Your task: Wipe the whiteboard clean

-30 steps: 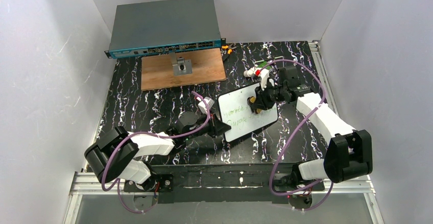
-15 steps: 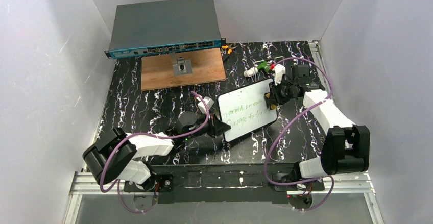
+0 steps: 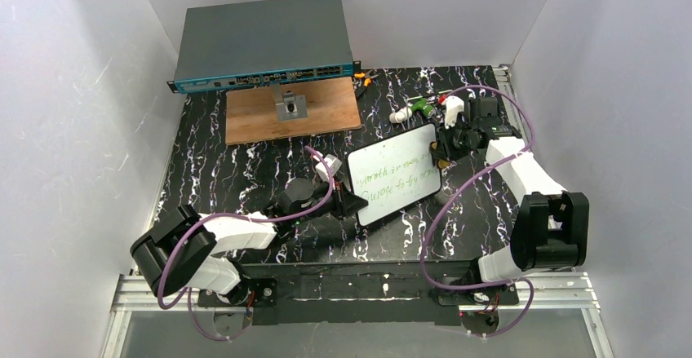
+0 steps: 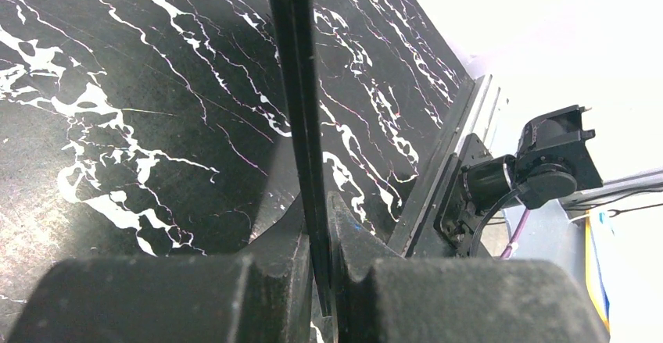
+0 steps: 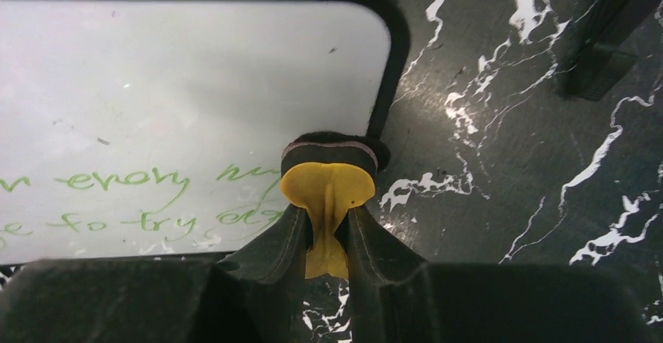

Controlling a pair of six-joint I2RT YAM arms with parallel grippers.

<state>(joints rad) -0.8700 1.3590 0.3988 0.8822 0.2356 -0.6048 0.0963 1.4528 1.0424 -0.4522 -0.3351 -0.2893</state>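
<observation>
Nearest in, the left gripper (image 3: 351, 203) is pinched tight on the near-left edge of the whiteboard (image 3: 396, 174), with only the thin dark rim between its fingers. That's a slim bite, and it's the worry: a hard sideways swipe could twist the board out of it or swing it about above the marbled table (image 3: 245, 170).

Across the board, the right gripper (image 5: 328, 237) is closed narrow on a yellow eraser (image 5: 327, 179). Its dark felt sits right at the board's right rim, partly off the white face. Drive in low from there and the felt could snag the rim, or the eraser could turn in the fingers.

The board is held up above the table between the arms, angled, glossy white with rounded corners. Two lines of green handwriting are not yet wiped.
</observation>
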